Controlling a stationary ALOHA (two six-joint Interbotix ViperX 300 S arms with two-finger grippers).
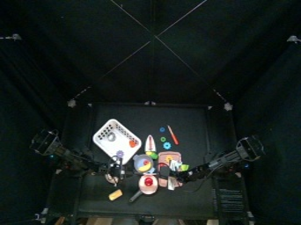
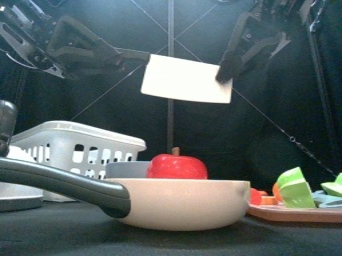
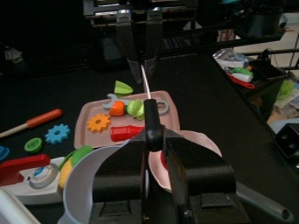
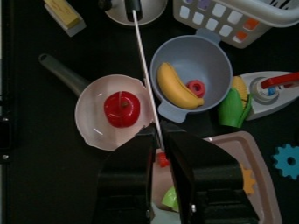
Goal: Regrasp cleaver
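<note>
**Cleaver held aloft between both grippers**

The cleaver (image 2: pixel 187 79) hung in the air above the table (image 1: pixel 194 119), its pale blade broadside to the front camera and tilted slightly down toward the right. The right gripper (image 2: pixel 230 62) came down from the upper right and was clamped on the blade's upper right corner. In the right wrist view the cleaver showed edge-on as a thin line (image 4: pixel 145 79) running away from that gripper's jaws, which were pressed together on it.

The left gripper (image 3: pixel 152 140) also had its jaws closed on the black handle, the blade seen edge-on in the left wrist view as a thin pale line (image 3: pixel 143 83) running up to the other gripper facing it. In the front view the left arm (image 2: pixel 74 45) reached in from the upper left toward the blade's left side.

Directly below the cleaver sat a pan (image 2: pixel 187 205) with a dark handle pointing toward the front left, and a red apple (image 2: pixel 175 165) lay in it. Beside the pan, a grey bowl (image 4: pixel 205 57) held a banana (image 4: pixel 173 85). A white basket (image 2: pixel 74 148) stood at the left behind the pan's handle. A pink tray (image 3: pixel 96 109) with toy vegetables lay at the right, a green piece (image 2: pixel 294 187) of them showing at the front view's right edge.
</note>
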